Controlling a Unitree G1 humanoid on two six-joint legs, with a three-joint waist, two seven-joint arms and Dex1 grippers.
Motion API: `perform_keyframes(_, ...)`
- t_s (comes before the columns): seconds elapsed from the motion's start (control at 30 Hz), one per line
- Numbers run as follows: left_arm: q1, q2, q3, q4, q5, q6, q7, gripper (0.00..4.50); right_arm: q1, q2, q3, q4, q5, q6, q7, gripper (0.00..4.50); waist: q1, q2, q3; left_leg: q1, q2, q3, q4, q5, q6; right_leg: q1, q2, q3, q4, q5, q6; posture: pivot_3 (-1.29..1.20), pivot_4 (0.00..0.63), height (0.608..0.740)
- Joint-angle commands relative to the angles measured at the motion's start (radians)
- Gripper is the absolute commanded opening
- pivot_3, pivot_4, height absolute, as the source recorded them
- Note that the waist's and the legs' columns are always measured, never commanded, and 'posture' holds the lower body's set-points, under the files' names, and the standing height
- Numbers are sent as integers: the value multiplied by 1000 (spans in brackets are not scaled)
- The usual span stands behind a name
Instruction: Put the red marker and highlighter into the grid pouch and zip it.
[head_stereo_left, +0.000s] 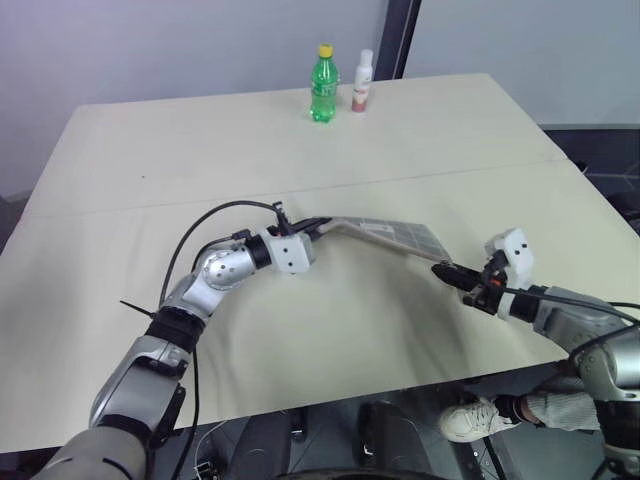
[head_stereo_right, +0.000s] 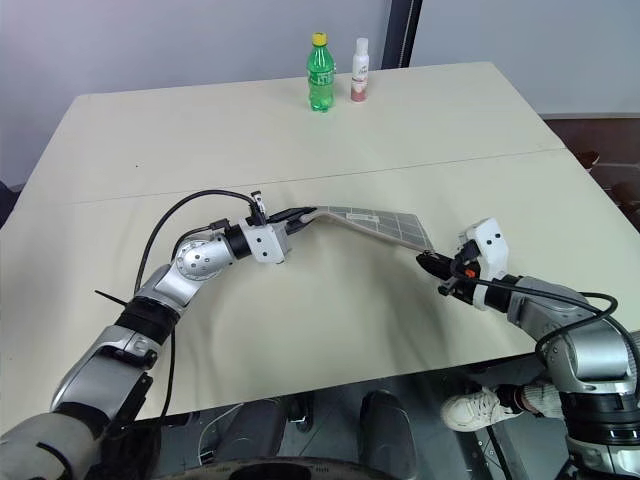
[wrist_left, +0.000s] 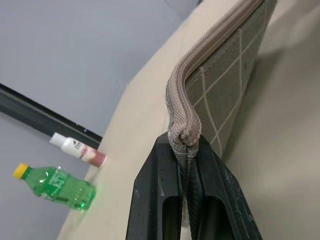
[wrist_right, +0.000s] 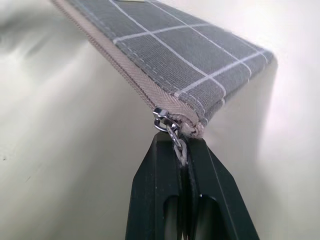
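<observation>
The pouch (head_stereo_right: 375, 222) hangs above the table (head_stereo_right: 300, 140), stretched between the left gripper (head_stereo_right: 300, 214) and right gripper (head_stereo_right: 425, 258); each seems clamped on an end. Two bottles (head_stereo_right: 320, 72) stand far back.

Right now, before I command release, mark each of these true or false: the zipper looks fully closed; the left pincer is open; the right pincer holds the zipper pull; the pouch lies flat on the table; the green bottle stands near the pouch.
1. The zipper looks fully closed. True: the grid pouch shows its slider at the end and the teeth shut along the edge in view.
2. The left pincer is open. False: it is shut on the pouch's end.
3. The right pincer holds the zipper pull. True.
4. The pouch lies flat on the table. False: it hangs stretched between both pincers.
5. The green bottle stands near the pouch. False: it stands at the far edge, beside a small white bottle.
</observation>
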Motion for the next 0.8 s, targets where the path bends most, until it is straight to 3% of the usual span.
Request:
perform_keyframes(0.03, -18, 10, 88, 23, -157, 73, -77, 727, 35, -5, -52, -55, 7, -5, -3, 312, -1, 0, 0, 0, 0, 0, 1, 0, 0, 0, 0, 0, 0, 0, 0, 0, 150, 740)
perform_keyframes(0.1, -17, 11, 88, 24, -181, 81, -114, 1376, 47, -2, -50, -104, 28, 8, 2, 849, -2, 0, 0, 0, 0, 0, 2, 0, 1, 0, -1, 0, 0, 0, -1, 0, 150, 740)
perform_keyframes(0.27, -14, 33, 120, 26, -191, 62, -139, 3857, 118, -75, -69, -211, 57, 25, 90, 3314, 1, 0, 0, 0, 0, 2, 3, -1, 1, 1, -3, 0, -1, 0, -1, 0, 150, 740)
perform_keyframes(0.3, -13, 42, 126, 33, -183, 56, -134, 4497, 136, -93, -69, -221, 49, 20, 105, 4034, 1, -1, 0, 0, 0, 2, 3, -1, 2, 1, -3, 0, -2, 0, -1, 0, 150, 740)
perform_keyframes(0.37, -3, 60, 148, 40, -212, 72, -156, 4500, 166, -120, -91, -237, 53, 19, 132, 4470, 0, -1, 0, 0, 0, 3, 3, -2, 2, 1, -5, -1, -3, 1, -1, 0, 150, 740)
perform_keyframes(0.63, 147, 111, 316, -150, -518, 387, -288, 4500, 211, -71, -151, -329, 84, -64, 165, 4470, -4, -1, 0, 0, 0, 8, 2, -3, 5, -1, -11, -4, -4, 2, 1, 0, 150, 740)
perform_keyframes(0.8, 246, 175, 401, -259, -591, 547, -308, 4500, 301, -60, -172, -375, 70, -101, 190, 4470, -1, -1, 0, 0, 0, 8, 2, -4, 5, 1, -11, -5, -6, 2, 1, 0, 150, 740)
